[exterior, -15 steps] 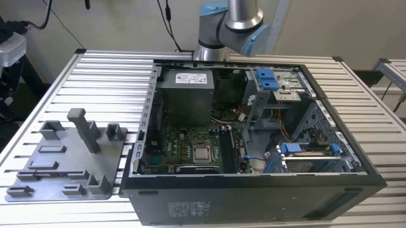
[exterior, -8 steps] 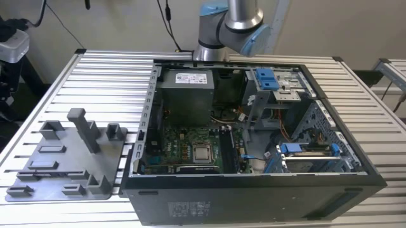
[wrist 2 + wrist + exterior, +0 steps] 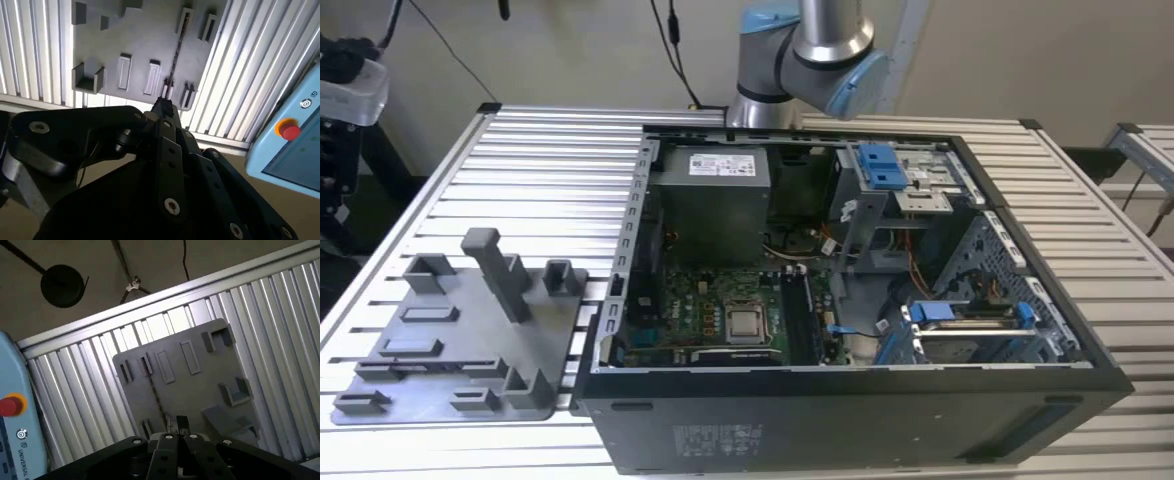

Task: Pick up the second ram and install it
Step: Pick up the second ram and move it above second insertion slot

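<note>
Silver arm [image 3: 834, 22] with pale blue joint caps; black, screw-studded claw [image 3: 163, 106] linkages.

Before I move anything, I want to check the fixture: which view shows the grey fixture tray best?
The exterior view: the whole grey fixture tray shows, unobstructed, blocks standing. The first wrist view looks down on it, with the gripper covering one edge; the second wrist view cuts part off.

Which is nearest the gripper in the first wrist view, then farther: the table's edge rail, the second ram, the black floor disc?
1. second ram, on edge in the grey tray, closest to the gripper.
2. table's edge rail, beyond the tray.
3. black floor disc, past the rail.
</note>
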### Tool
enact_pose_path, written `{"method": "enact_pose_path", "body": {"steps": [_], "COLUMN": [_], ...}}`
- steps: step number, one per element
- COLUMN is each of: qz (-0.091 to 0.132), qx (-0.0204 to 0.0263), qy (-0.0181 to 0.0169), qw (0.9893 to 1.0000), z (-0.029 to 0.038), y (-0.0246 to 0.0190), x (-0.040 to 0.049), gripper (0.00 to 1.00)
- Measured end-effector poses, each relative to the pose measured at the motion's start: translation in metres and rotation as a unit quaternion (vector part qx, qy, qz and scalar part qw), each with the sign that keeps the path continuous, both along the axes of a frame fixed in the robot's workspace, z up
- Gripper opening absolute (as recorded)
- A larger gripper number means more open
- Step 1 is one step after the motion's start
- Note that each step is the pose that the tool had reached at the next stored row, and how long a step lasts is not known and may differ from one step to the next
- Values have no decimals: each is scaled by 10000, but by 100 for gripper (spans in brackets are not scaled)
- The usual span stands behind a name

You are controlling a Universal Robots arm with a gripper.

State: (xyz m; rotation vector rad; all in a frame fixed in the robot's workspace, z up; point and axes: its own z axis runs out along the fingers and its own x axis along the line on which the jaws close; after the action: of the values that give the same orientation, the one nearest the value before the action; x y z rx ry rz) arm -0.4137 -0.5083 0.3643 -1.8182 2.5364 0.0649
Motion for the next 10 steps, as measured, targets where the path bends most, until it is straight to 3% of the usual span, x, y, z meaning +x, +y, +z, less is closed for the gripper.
{"method": "enact_pose_path", "body": {"steps": [5,10], "qz": [409,739], "qx": [-1,0], "qy": [0,0], "qw": [9992,9973], "z": [-31,-60], "y": [0,0], "x": [0,2], "gripper": [11,11]}}
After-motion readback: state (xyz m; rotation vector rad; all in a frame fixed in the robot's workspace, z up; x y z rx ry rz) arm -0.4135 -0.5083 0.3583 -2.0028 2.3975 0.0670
